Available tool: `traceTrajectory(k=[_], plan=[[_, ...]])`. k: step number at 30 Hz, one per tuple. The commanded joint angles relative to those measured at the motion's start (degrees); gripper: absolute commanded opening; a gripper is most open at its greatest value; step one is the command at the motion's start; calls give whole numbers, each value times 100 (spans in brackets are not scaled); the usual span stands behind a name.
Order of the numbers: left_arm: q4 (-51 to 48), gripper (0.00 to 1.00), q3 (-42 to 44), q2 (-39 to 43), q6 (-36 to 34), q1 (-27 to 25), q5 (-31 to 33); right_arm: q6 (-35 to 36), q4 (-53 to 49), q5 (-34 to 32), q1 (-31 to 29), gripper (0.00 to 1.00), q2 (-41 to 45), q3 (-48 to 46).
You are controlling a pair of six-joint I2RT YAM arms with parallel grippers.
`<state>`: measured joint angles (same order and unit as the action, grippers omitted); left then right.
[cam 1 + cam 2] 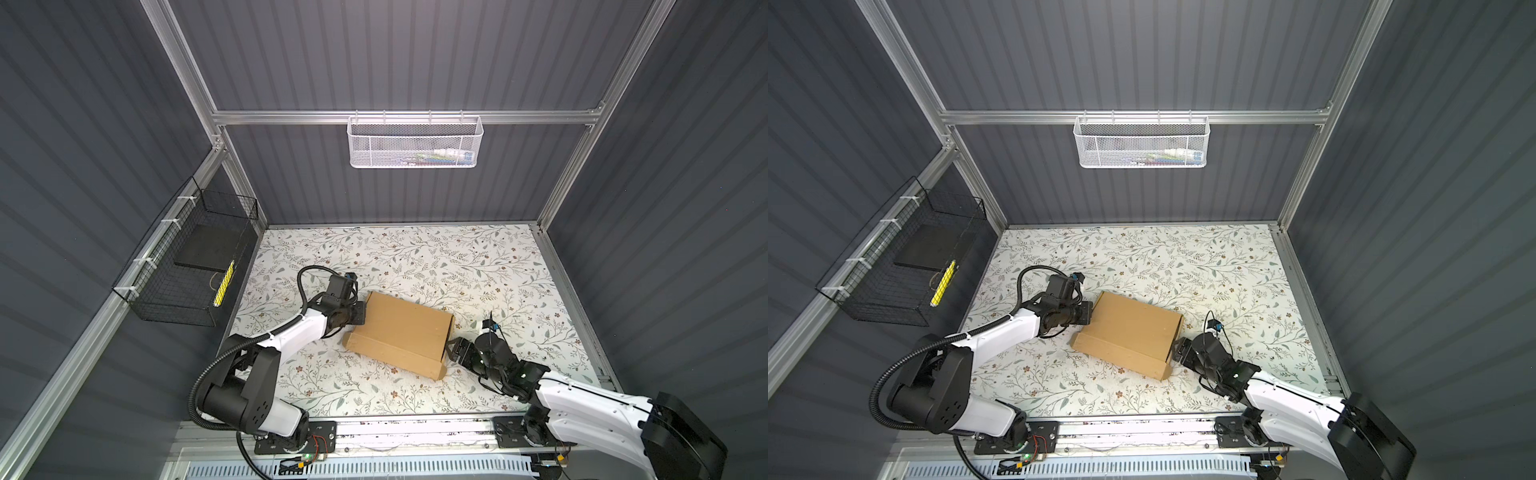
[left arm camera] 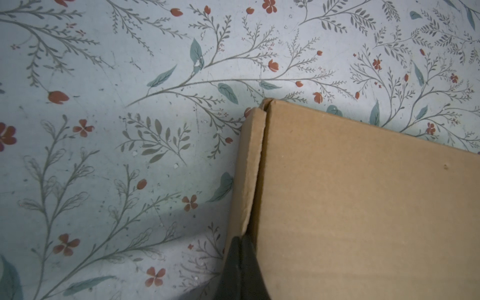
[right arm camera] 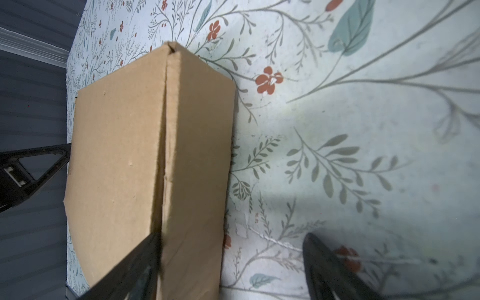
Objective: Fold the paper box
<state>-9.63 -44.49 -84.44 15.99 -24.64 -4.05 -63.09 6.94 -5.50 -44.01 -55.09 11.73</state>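
Plain brown corrugated cardboard paper box sits mid floral-print tabletop, looks mostly folded shut. Long axis runs left to right, with the right end slightly nearer the arm bases. Left gripper is pinched closed, tips at the left short-end seam. Right gripper is spread wide, with the right end wall between its fingers, gripping nothing. The right end probably needs tucking next.

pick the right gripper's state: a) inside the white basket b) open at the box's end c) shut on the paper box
b: the right gripper has its fingers spread wide, one over the paper box, the other over the table
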Motion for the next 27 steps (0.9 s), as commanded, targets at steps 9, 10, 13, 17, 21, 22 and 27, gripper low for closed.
traceTrajectory(k=[9,10,13,17,21,22,27], plan=[[-279,0,327,-185,195,-62,-346,-175,-389,-158,-203,86,991,145],[-263,0,341,-194,204,-54,-355,-188,-492,-208,-213,86,1104,138],[-215,0,350,-204,213,-58,-386,-237,-529,-280,-222,87,1313,70],[-172,0,377,-222,229,-49,-421,-284,-382,-239,-239,87,1262,63],[-171,0,375,-248,229,-32,-455,-324,-247,-219,-283,87,1142,84],[-171,0,380,-240,231,-23,-460,-342,-261,-231,-305,87,1141,93],[-171,0,379,-235,222,8,-487,-365,-739,-342,-393,87,1391,189]])
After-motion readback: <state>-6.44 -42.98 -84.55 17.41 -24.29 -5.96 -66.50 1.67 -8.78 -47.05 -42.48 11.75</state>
